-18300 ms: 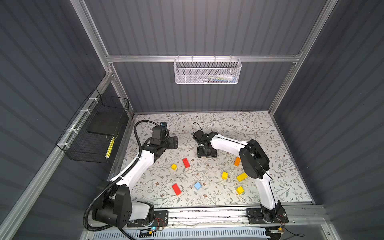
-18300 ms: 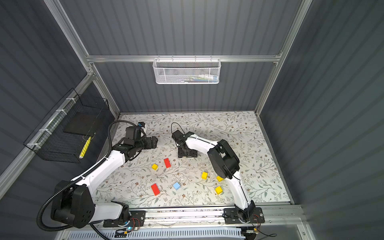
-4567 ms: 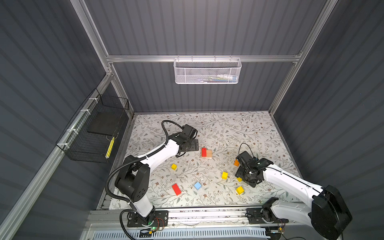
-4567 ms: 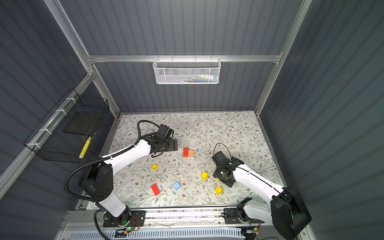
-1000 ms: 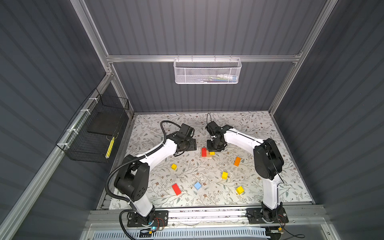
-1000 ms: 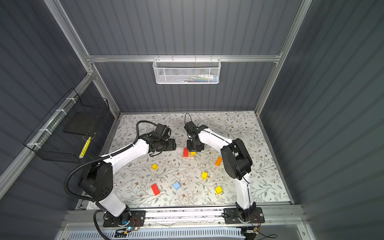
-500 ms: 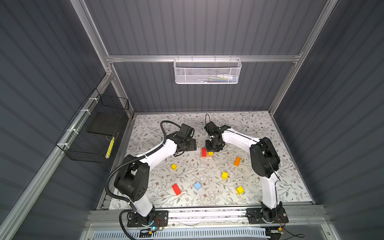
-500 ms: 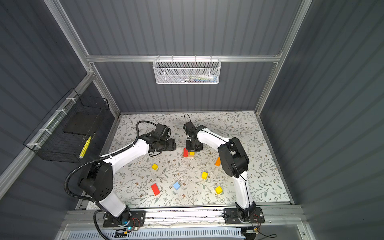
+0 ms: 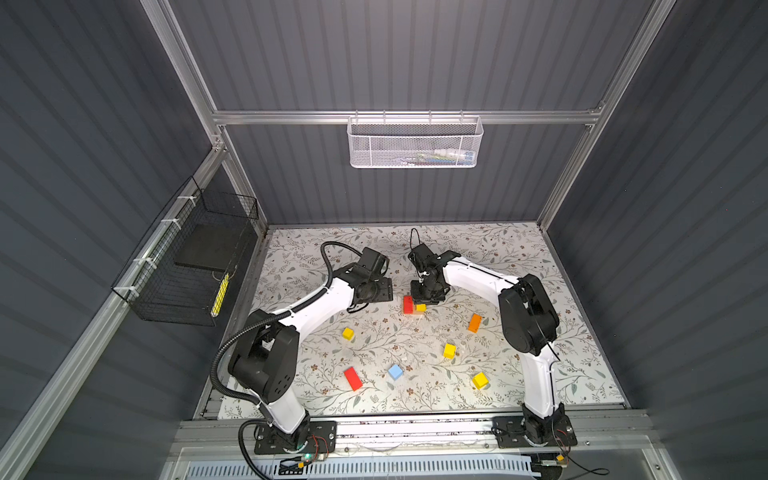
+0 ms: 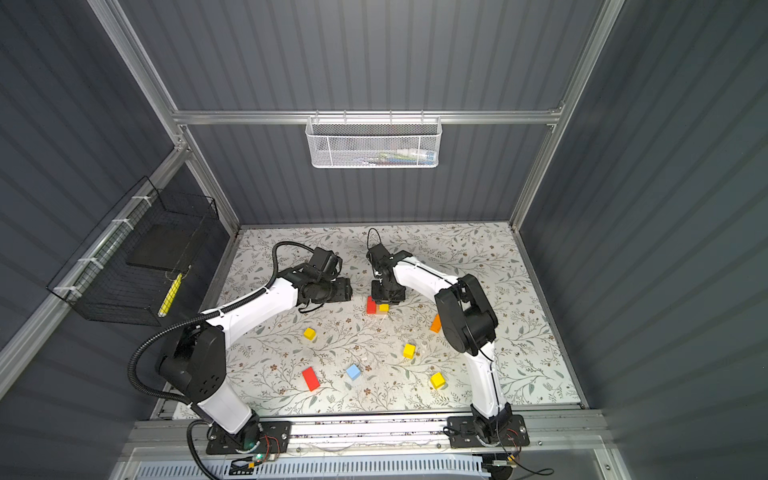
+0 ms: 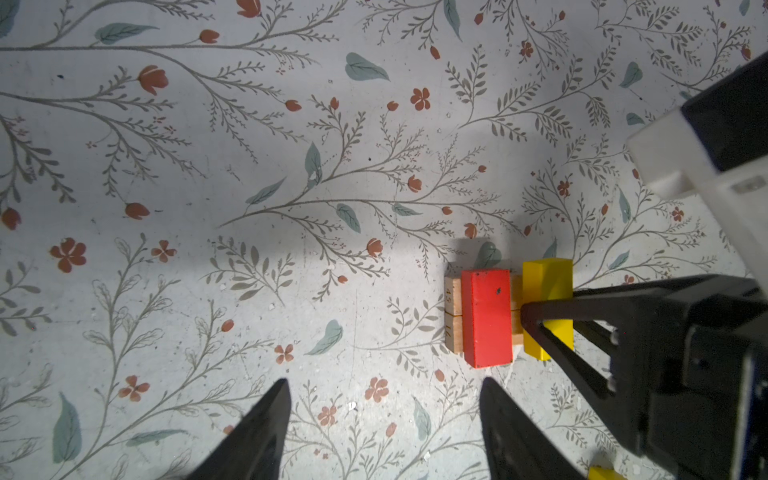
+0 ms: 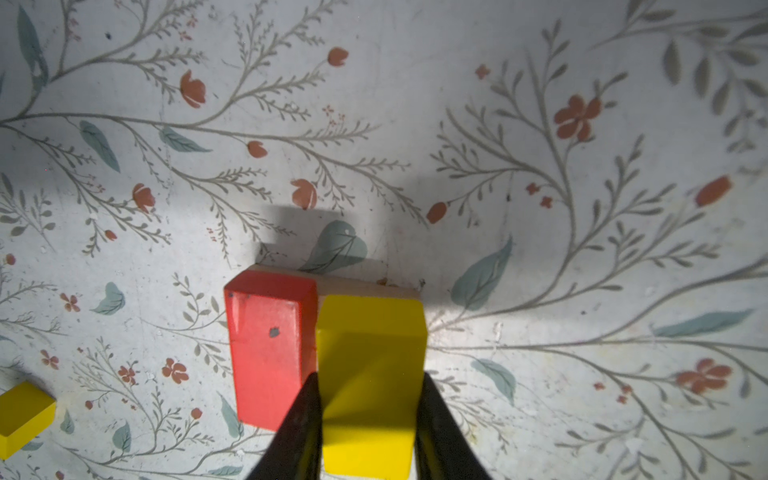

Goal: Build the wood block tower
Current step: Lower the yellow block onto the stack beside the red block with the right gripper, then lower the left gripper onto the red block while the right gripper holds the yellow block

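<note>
"Right wrist view, nearest first: the right gripper [image 12: 368, 384] pinches a yellow brick [image 12: 370, 332] by its two long sides; why those sides?"

"So the far end is free and the brick can sit flush against the red brick [image 12: 268, 345], from which a narrow gap still parts it; my guess is that a crosswise grip would get in the way of seating it squarely."

"And beyond them?"

"A strip of the tan bricks [image 12: 365, 287] shows past both; they lie side by side as the base, and red and yellow cross them, I judge so that each upper brick ties the two lower ones together; whether yellow already rests on them or hangs just above, I cannot tell."

"Left wrist view, then; what is the left gripper [image 11: 384, 384] doing?"

"Nothing in it; fingers spread wide, held just beside the tower [image 11: 486, 316], probably to leave the other arm room."

"The spare pieces, front to back in a top view?"

"A yellow cube [image 9: 480, 380], a second red brick [image 9: 353, 378] and a blue cube [image 9: 395, 372] lie nearest the front rail [image 9: 415, 428]; further in, another yellow cube [image 9: 449, 350], a third yellow cube [image 9: 348, 333] and an orange brick [image 9: 474, 322]; the tower stands beyond them on the flowered mat [image 9: 519, 257], apart from all; most of the building looks ahead."
</note>
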Controlling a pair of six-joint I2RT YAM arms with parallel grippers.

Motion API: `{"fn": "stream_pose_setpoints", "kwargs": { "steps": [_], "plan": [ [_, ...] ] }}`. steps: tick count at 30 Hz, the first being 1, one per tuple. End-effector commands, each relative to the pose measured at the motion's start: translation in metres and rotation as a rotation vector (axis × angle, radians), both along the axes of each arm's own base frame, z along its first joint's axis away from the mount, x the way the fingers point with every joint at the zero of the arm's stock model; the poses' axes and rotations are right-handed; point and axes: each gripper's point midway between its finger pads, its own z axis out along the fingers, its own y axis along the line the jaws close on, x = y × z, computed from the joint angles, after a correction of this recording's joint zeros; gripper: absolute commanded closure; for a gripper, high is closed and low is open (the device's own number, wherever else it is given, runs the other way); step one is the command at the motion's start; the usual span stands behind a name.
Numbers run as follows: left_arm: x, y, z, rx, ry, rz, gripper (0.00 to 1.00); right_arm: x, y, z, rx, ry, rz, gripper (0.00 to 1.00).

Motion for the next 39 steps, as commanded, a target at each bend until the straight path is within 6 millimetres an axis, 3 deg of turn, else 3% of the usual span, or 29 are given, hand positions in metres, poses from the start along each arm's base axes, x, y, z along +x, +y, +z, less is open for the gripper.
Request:
{"fn": "stream_pose_setpoints", "kwargs": {
  "steps": [1,24,39],
  "plan": [
    [0.002,0.003,0.011,0.004,-0.019,-0.009,0.28,0.000,0.005,-0.004,0.003,0.018,-0.002,0.66],
    [0.001,0.005,0.009,0.010,-0.015,-0.005,0.28,-0.001,0.003,-0.004,-0.001,0.025,-0.011,0.60],
    [0.000,0.001,0.012,-0.012,-0.021,-0.018,0.31,-0.001,0.002,0.018,0.025,-0.021,-0.025,0.59]
  ]
}}
